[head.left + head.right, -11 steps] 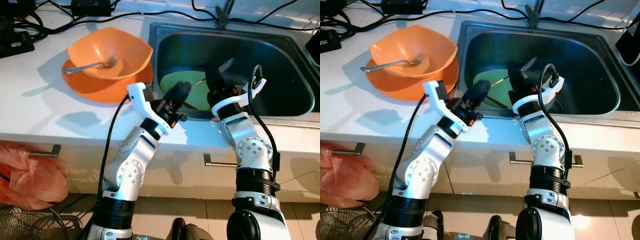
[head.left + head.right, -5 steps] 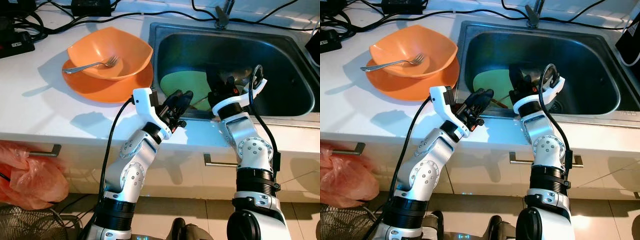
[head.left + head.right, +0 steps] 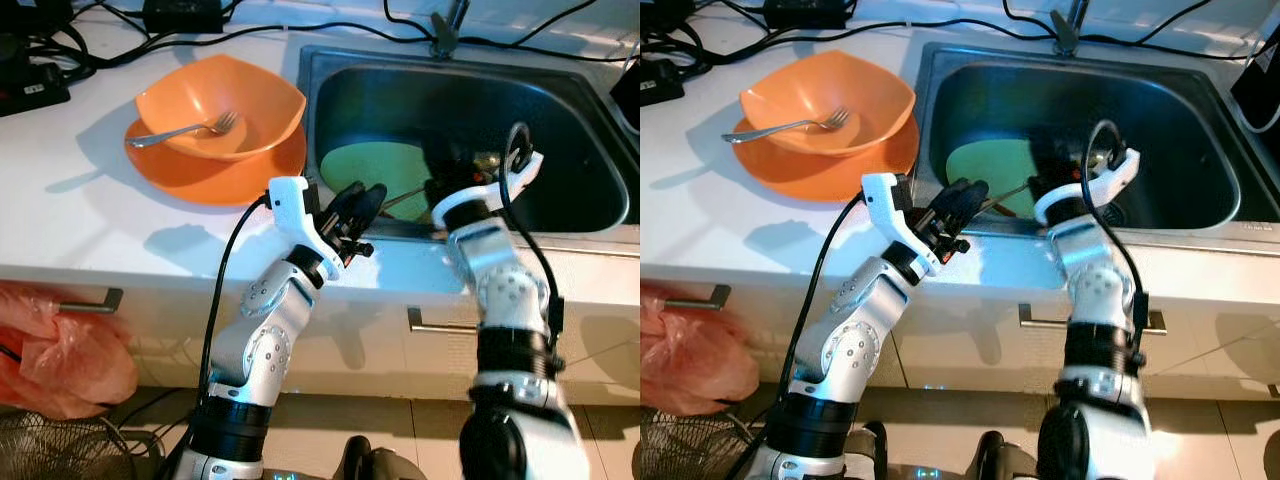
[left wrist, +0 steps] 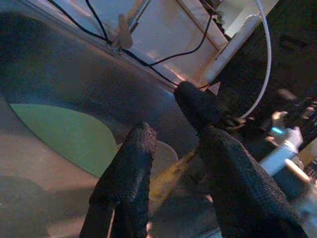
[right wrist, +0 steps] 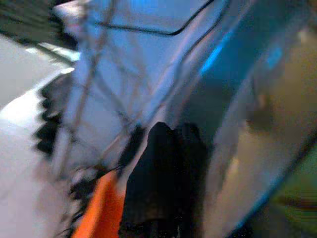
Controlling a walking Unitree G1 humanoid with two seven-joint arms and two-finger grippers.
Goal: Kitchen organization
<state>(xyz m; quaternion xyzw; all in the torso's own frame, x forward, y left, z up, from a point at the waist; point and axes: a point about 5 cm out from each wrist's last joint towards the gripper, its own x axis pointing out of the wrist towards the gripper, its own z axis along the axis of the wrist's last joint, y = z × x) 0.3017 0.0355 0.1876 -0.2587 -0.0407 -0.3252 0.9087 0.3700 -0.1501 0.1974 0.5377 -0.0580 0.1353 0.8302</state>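
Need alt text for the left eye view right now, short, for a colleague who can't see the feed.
Both arms reach over a steel sink holding a green plate: the left claw open at the near rim, the right claw about as high over the basin. On the white counter to the left, an orange bowl with a fork sits on an orange plate.

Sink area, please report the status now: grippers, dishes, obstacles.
Left gripper open at the sink front rim. Right gripper above the sink, fingers unclear. Green plate lies in the basin. Orange bowl with fork on the counter.

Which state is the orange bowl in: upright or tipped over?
Upright: the orange bowl sits mouth-up on an orange plate, with a fork resting inside.
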